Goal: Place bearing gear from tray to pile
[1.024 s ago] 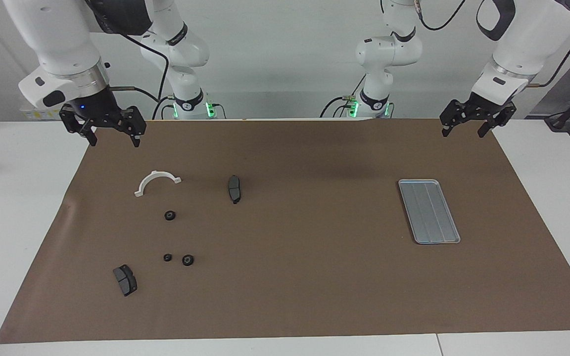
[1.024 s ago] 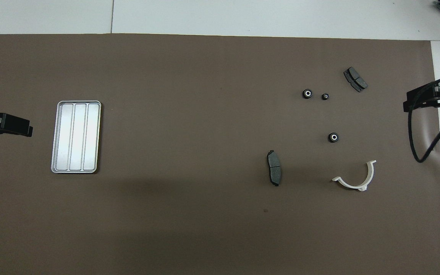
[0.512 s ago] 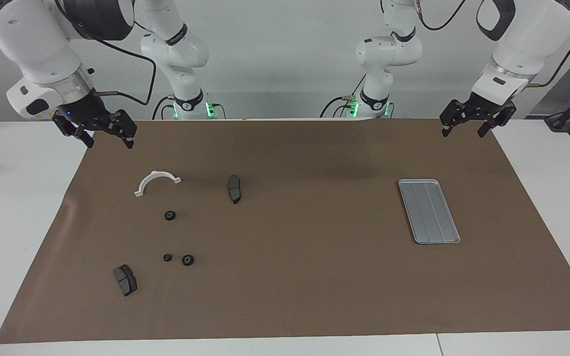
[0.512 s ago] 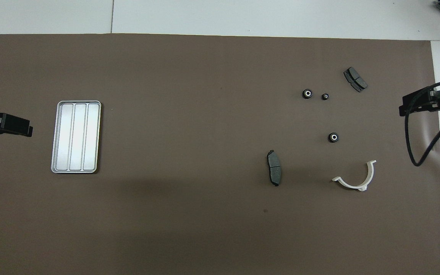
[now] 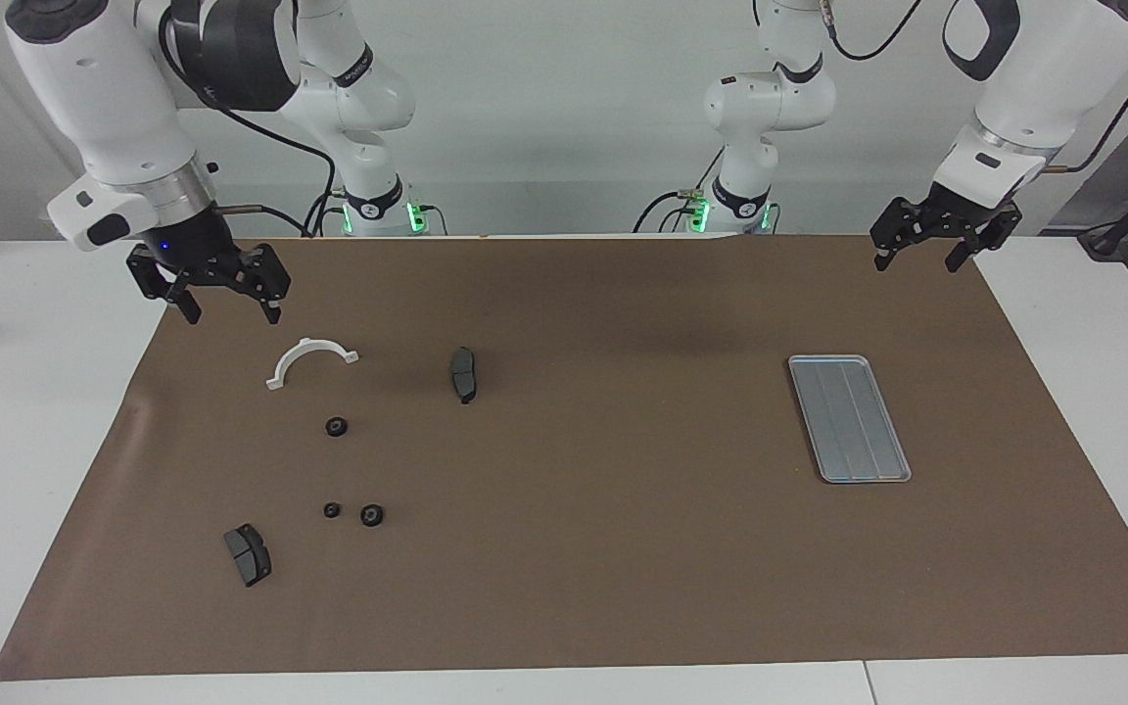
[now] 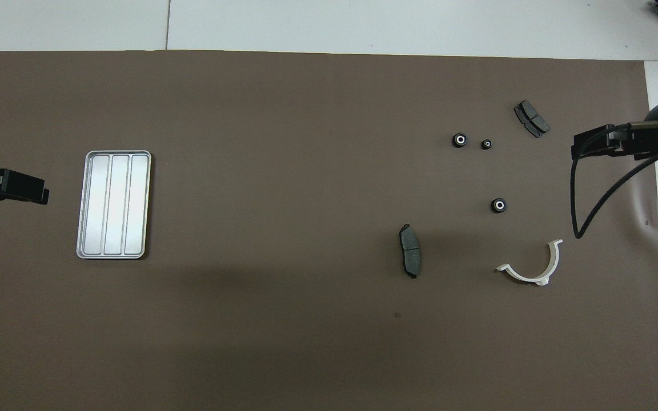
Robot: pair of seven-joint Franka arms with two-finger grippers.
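Near the robots, over the brown mat's (image 5: 564,548) edge at the right arm's end: right pincer (image 5: 227,311), raised, fingers spread, grasping nothing. Over the mat's corner at the left arm's end: left pincer (image 5: 918,261), waiting aloft, likewise released and empty.

Farther out on the surface, white half-ring bracket (image 5: 310,360), arch toward the robots. Beside it toward the middle, dark brake pad (image 5: 464,374). At much the same depth but well apart, at the left arm's end: silver ridged tray (image 5: 849,418), nothing lying in it.

Farther still, one black bearing gear (image 5: 336,427), apart from the bracket. Then two more gears (image 5: 371,515) side by side, the smaller (image 5: 331,510) toward the right arm's end. Farthest, second brake pad (image 5: 248,554).
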